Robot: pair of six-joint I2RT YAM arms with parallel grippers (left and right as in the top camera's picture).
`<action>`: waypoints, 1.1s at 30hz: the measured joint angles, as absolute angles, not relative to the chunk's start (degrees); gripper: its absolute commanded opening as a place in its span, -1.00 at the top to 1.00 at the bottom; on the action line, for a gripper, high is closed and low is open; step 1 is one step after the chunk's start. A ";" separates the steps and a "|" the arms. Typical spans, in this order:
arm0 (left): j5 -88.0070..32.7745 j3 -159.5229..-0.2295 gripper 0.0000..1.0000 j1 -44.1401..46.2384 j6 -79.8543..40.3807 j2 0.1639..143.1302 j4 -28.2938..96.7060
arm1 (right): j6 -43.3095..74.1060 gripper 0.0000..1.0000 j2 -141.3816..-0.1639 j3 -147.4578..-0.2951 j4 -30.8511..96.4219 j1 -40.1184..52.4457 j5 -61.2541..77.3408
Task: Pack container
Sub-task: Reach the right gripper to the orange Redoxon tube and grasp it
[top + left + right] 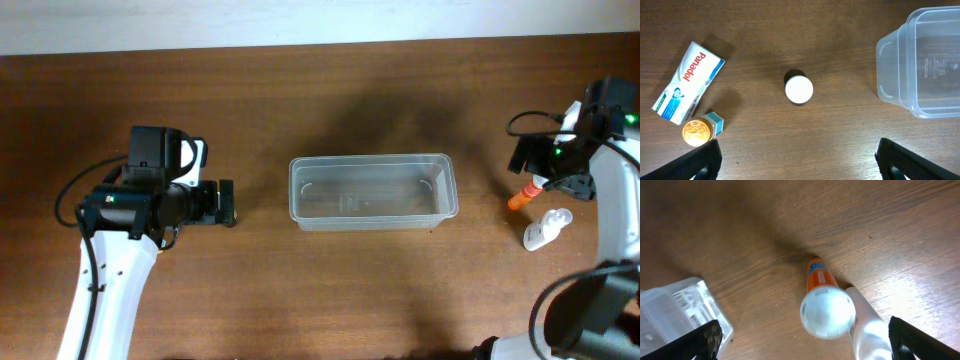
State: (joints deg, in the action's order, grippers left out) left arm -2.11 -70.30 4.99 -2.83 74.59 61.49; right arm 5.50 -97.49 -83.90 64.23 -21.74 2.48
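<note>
The left end effector [800, 165] is held wide open, nothing gripped. A white-capped bottle [799, 89] is seen just ahead of it on the surface [840, 140], with the container [890, 75] set off ahead to its right. The right end effector [810, 345] is spread wide too, empty; an orange tube [817, 277] is parked just ahead of it.

Left arm sits left of the container [293, 190], left gripper [227, 203] pointing steeply down at the table, jaws wide apart, empty. Right arm sits right of the container, right gripper [527, 160] angled down, jaws wide apart, empty.
</note>
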 measured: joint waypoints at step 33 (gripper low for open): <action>-2.20 -70.30 -0.99 4.99 -2.83 74.59 61.52 | 4.73 0.54 -104.31 -83.90 63.66 -21.78 1.50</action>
